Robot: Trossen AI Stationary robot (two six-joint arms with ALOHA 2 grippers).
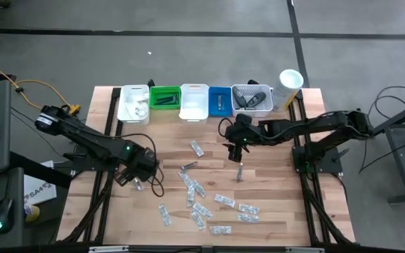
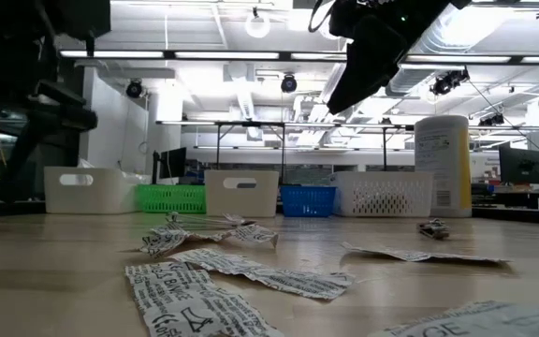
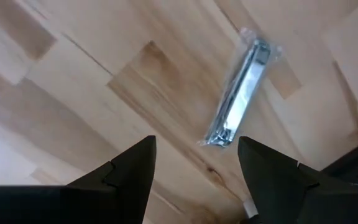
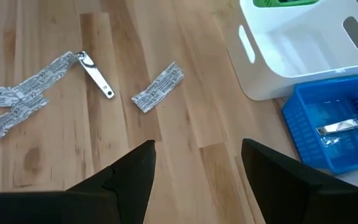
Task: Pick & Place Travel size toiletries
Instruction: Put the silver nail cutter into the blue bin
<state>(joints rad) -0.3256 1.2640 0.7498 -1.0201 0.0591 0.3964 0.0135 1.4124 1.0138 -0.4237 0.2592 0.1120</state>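
Wooden planks of the table carry a scatter of travel size toiletries: printed sachets lie across the middle and near edge, and one sachet sits alone close to the bins. The left gripper hangs low over the table's left part with its fingers spread wide and nothing between them; just ahead of it a wrapped nail clipper lies flat on the wood in clear film. The right gripper hovers above the table near the bins, fingers also wide apart and empty. Past it lie an unwrapped nail clipper, touching a bandage sachet, and the single sachet beside them. Along the far edge stand a white bin, a green bin, another white bin, a blue bin holding what looks like a wrapped silvery item, and a white mesh bin, with a tall white canister at the row's right end.
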